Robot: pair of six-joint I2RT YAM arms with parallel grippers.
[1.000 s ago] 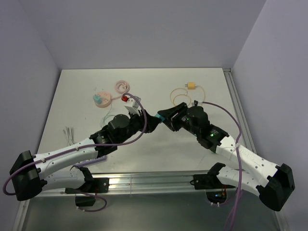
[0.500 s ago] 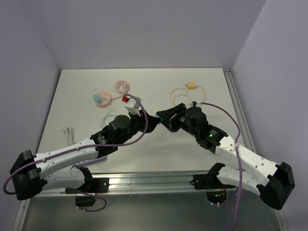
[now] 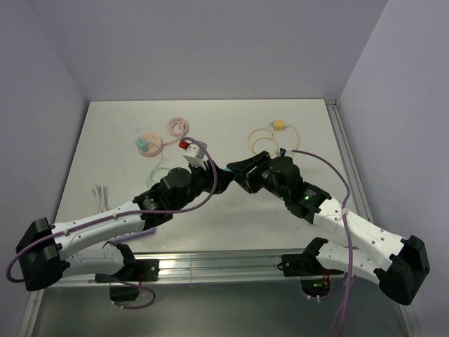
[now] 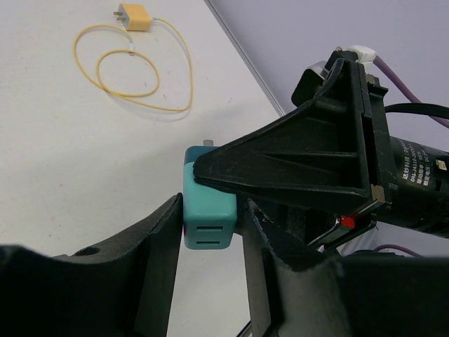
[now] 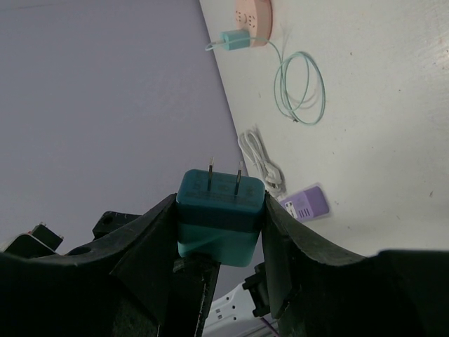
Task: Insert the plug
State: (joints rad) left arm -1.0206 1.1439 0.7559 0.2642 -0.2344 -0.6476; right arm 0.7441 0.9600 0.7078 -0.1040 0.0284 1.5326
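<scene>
Above the middle of the table the two grippers meet around a teal plug (image 3: 228,170). My right gripper (image 5: 220,207) is shut on the plug (image 5: 220,214), both fingers pressed to its sides and the two prongs pointing away from the wrist. My left gripper (image 4: 212,219) stands round the same plug (image 4: 209,214). Its left finger is against the plug and a narrow gap shows at its right finger (image 4: 261,232). The slotted end of the plug faces the left wrist camera. A round pink socket (image 3: 148,145) lies at the far left with another teal plug (image 3: 142,144) in it.
A yellow plug (image 3: 280,126) with a looped yellow cable lies at the far right. A pink cable coil (image 3: 178,126) lies near the socket. A white cable (image 3: 100,193) lies at the left edge. Walls stand on three sides.
The left jaws have squeezed in very slightly on the teal plug. The right gripper has kept its hold. Both arms have hardly shifted.
</scene>
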